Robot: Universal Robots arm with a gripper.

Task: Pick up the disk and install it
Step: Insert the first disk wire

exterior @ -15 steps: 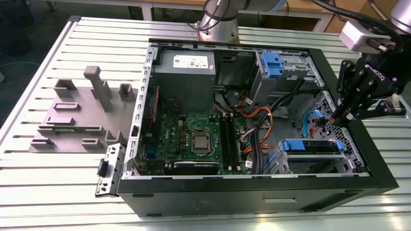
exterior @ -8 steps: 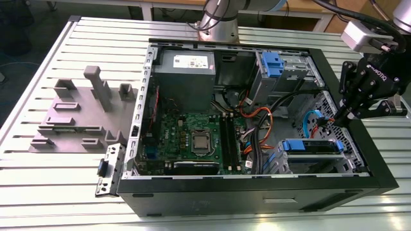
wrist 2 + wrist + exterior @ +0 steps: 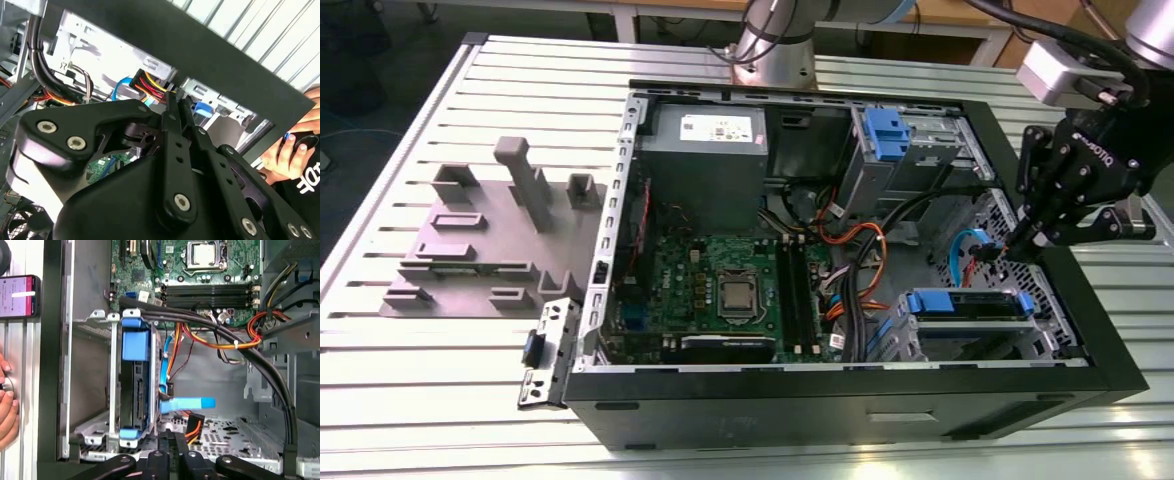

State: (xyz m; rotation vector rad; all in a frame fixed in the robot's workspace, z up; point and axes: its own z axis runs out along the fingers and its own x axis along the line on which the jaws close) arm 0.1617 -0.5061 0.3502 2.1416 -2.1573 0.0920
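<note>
The disk (image 3: 970, 301) sits edge-up in the metal drive cage at the case's front corner, on the exterior view's right, its blue carrier showing on top. In the first wrist view the disk (image 3: 135, 390) shows as a dark edge between blue carrier ends inside the cage. My gripper (image 3: 1015, 246) hangs just above and behind that cage, over the case's right wall. Its fingers are almost shut, with a thin cable between them in both wrist views, gripper (image 3: 171, 436) and gripper (image 3: 173, 100). A blue data cable (image 3: 187, 403) and a power plug (image 3: 194, 423) with coloured wires lie close to the fingertips.
The open black computer case (image 3: 854, 400) lies on a slatted white table, with motherboard (image 3: 720, 290), grey power supply (image 3: 707, 150) and a second blue carrier (image 3: 887, 135) in the upper bay. A grey fixture (image 3: 480, 240) stands on the left. A person's hand (image 3: 5, 410) and a phone (image 3: 17, 295) are beside the case.
</note>
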